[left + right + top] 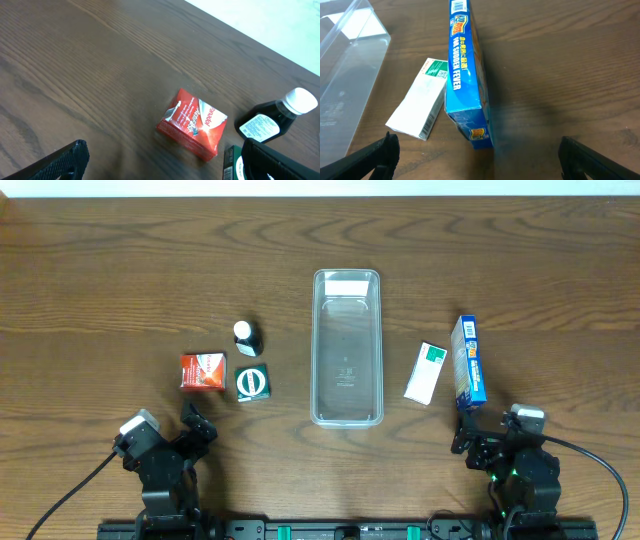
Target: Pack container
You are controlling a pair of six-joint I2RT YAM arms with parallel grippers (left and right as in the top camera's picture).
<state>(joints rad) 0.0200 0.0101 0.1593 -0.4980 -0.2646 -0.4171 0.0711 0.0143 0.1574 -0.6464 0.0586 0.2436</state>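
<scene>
The long clear container (347,415) lies at the table's middle with a white label at its far end; its corner shows in the right wrist view (340,55). Left of it are a red box (203,371) (192,123), a green box (253,382) (231,162) and a dark bottle with a white cap (246,338) (272,120). Right of it are a white and green box (426,373) (418,99) and a narrow blue box (468,360) (466,75). My left gripper (198,430) (160,167) is open and empty near the front edge. My right gripper (482,443) (477,160) is open and empty just short of the blue box.
The wooden table (120,270) runs to a pale far edge. Black cables trail from both grippers at the front.
</scene>
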